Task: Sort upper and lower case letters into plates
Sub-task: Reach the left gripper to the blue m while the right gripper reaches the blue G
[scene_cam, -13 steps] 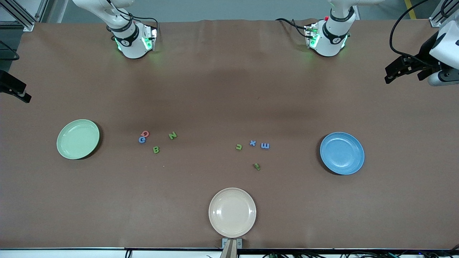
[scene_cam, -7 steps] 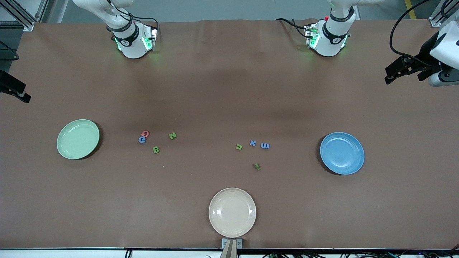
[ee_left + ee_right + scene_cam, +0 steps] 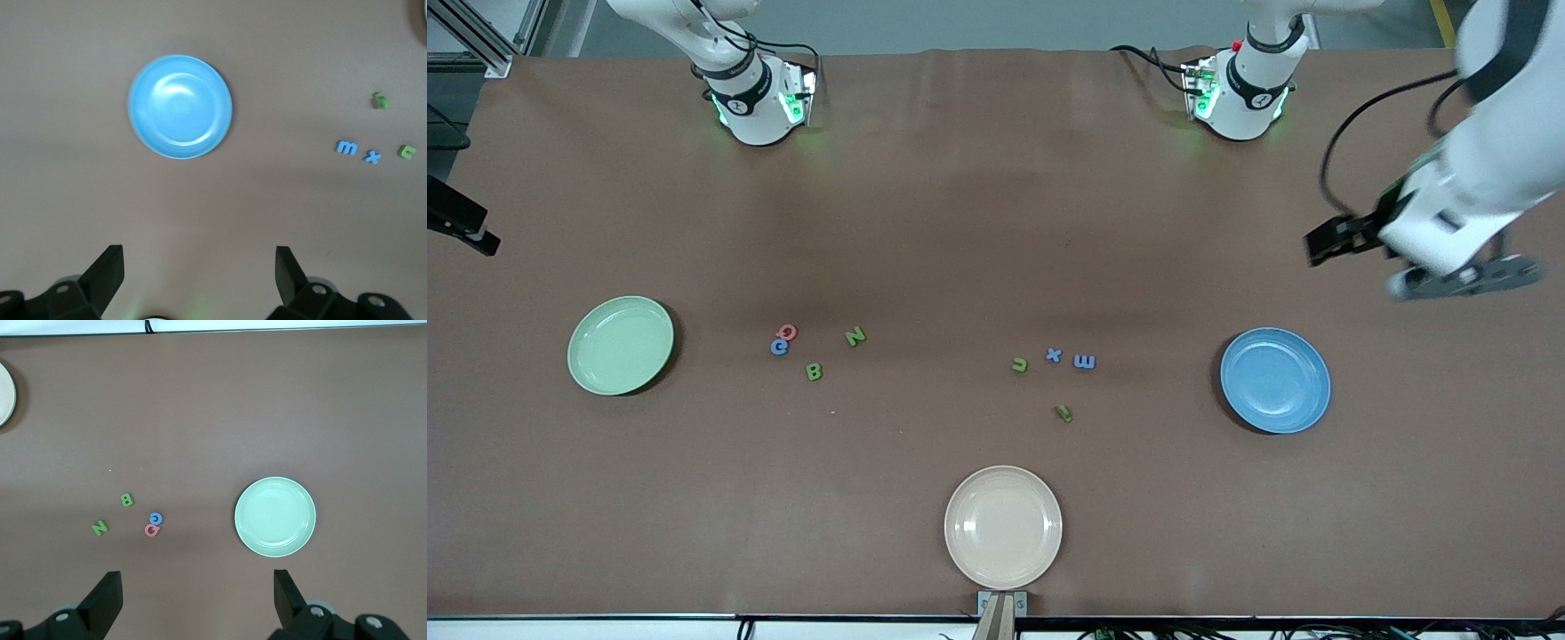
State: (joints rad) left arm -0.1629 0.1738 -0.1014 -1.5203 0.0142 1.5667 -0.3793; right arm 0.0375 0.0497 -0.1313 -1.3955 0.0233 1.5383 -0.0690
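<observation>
Nothing is yet sorted: the capital foam letters (image 3: 814, 347) lie near the pale green round plastic plate (image 3: 621, 345), the small letters (image 3: 1052, 360) near the blue round plastic plate (image 3: 1275, 380) at their 3 o'clock, presumably pre-grouped, while the left hand (image 3: 199, 277) hangs wide and empty over bare table (image 3: 996, 222) by the blue plate and the right hand (image 3: 197, 599), likewise wide and empty, waits above the green one.

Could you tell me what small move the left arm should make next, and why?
Probably carry the open left gripper from above the bare table down toward the blue m, the lowercase letter closest to the blue plate. All letters are on the table, both plates are empty, and the right gripper waits open, high above the green plate.
</observation>
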